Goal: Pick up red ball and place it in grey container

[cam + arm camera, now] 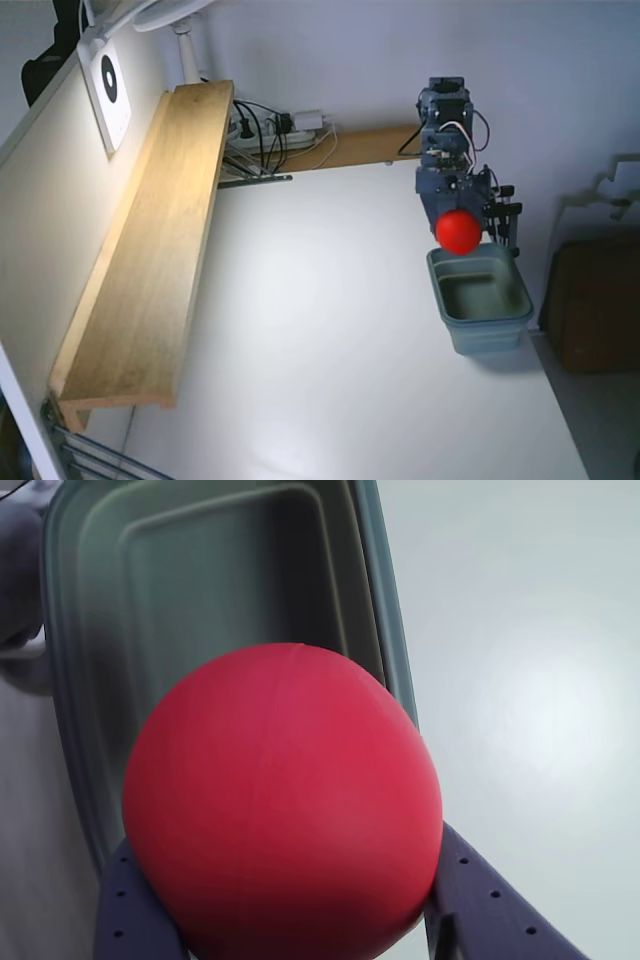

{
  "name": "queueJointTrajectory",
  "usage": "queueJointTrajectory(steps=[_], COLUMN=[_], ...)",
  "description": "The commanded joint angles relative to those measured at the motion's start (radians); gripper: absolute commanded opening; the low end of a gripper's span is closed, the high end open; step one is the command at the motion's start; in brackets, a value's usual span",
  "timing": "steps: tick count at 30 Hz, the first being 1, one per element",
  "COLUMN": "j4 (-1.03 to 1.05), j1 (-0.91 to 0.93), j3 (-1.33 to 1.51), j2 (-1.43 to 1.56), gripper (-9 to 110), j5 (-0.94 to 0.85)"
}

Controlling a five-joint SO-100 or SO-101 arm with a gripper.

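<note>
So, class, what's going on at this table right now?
A small robot arm holds the red ball between its jaws, above the far rim of the grey container on the white table. In the wrist view the ball sits gripped on both sides, with the tub's empty inside beyond it. It has not been dropped in yet.

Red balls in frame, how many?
1. The red ball is held in the gripper, raised over the far rim of the grey container at the table's right side in the fixed view. The tub's visible interior is empty; no other balls show.
</note>
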Motion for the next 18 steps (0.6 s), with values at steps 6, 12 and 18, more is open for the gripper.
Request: queueJointTrajectory(steps=[6,12,18], j4=[-0.014,-0.013,-0.013], j1=[-0.014,-0.014,-0.014], j3=[-0.158,-0.195,-0.195], j2=[-0.104,-0.14,-0.14], gripper=[23,23,38], j5=[0.003,0.003,0.003])
